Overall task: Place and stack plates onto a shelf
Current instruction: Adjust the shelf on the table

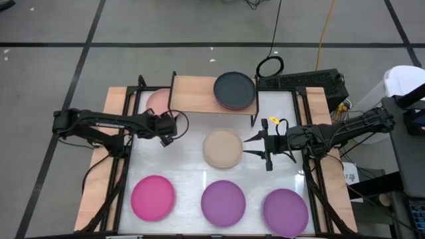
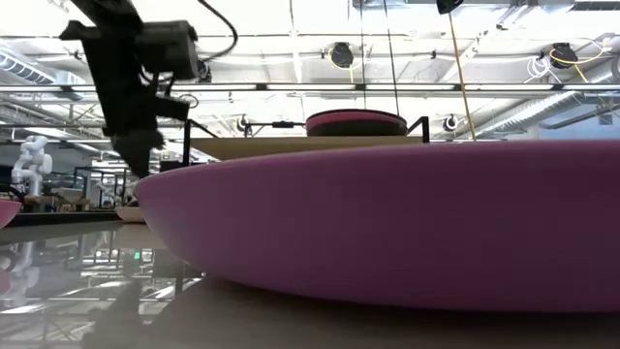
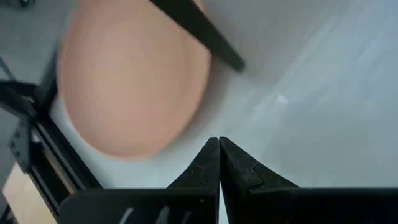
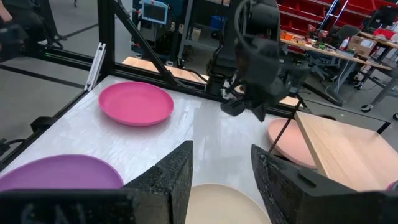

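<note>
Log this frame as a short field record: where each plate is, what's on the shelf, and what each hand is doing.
shelf: at the table's far edge
on shelf: dark grey plate on top of a purple one, right end
pale pink plate: on the table, partly under the shelf's left end
beige plate: table centre
near row: magenta plate, then two purple plates
left hand: shut, empty, beside the pale pink plate
right hand: open, at the beige plate's right edge

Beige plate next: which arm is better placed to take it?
Right, probably. The right pincer is open beside the beige plate; the left pincer is shut near the pale pink plate.
</note>
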